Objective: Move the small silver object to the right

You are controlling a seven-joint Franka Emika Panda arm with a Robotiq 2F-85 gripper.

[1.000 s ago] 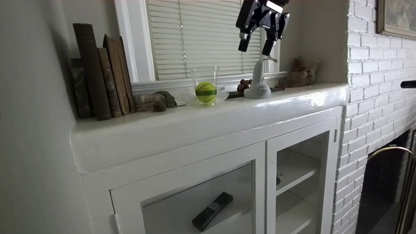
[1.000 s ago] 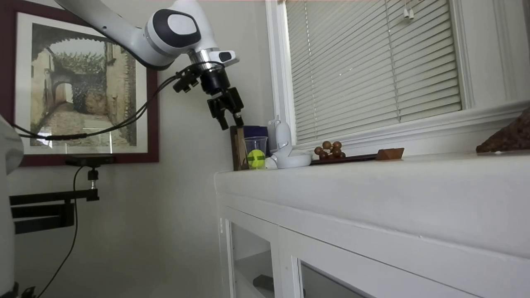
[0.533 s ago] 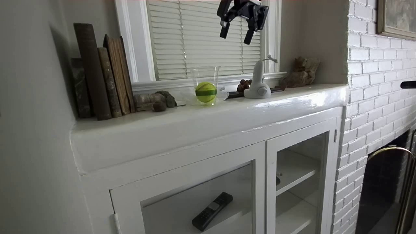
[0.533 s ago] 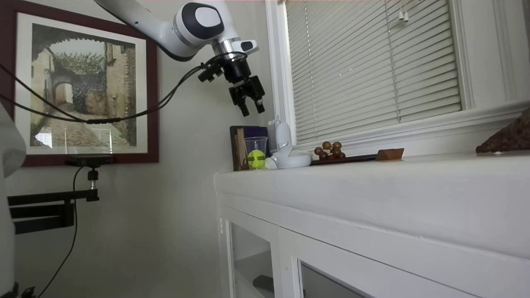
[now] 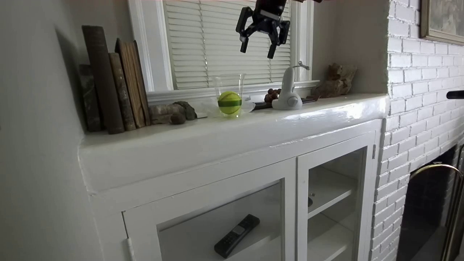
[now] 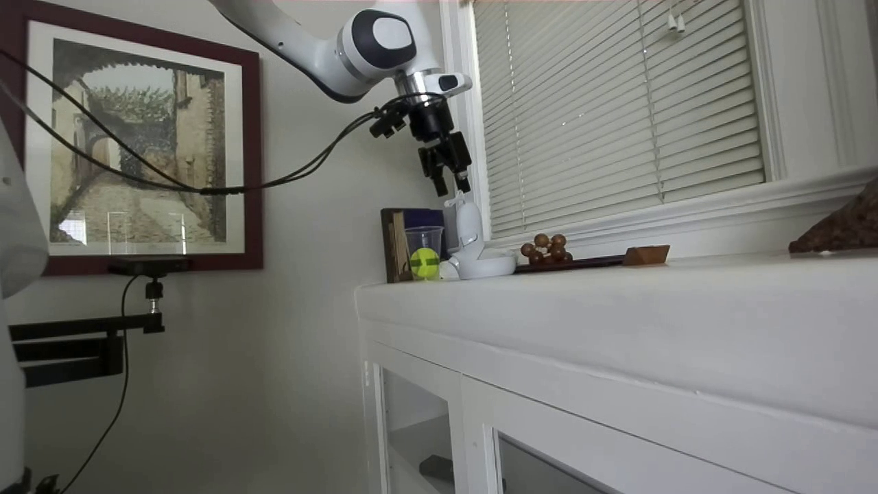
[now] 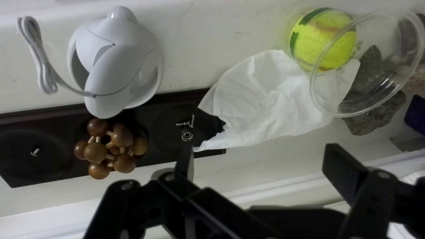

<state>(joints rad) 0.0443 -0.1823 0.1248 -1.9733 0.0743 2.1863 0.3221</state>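
1. Several small silver pieces lie on the dark tray (image 7: pixel 66 114) in the wrist view; which of them the task means cannot be told.
2. Nearest the tray's left end in that view, a short silver cylinder (image 7: pixel 35 152) lies within a round dark patch, its long axis slanting from lower left to upper right.
3. Toward the tray's other end is a pin-like silver piece (image 7: pixel 188 123): one thin arm points left, nearly level, while another points up, leaning slightly right. Whether this is one thing or two is too small to tell.
4. Just below it, a silver ring (image 7: pixel 187 136) turns its round face to the camera, so its long axis cannot be read.
5. High over the white ledge (image 5: pixel 217 134), the gripper (image 5: pixel 257 53) hangs fingers downward, spread wide, holding nothing.
6. Between the cylinder and the ring sits a cluster of wooden balls (image 7: pixel 109 149), near a white device (image 7: pixel 113 59) with a bundled cord.
7. Crumpled white paper (image 7: pixel 269 99) covers part of the tray's end near the ring.
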